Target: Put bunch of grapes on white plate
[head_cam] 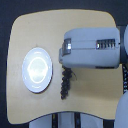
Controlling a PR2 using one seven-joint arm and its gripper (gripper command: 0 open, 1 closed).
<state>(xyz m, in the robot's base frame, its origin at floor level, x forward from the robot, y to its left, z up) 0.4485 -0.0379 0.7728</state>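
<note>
Tan wooden table (90,105) bears white plate (37,69), bunch of grapes (65,85) beside; pincer hidden (state unclear).

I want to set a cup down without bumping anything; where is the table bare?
Bare: table above the white plate, and its lower edge below the plate. Crowded: the arm overhangs the bunch of grapes beside the plate.

The white plate (37,70) is glossy white with a bright ring. The bunch of grapes (65,85) is dark purple-black. The counter (45,30) is pale tan wood. The robot arm (92,47) is light grey with black patches.
</note>
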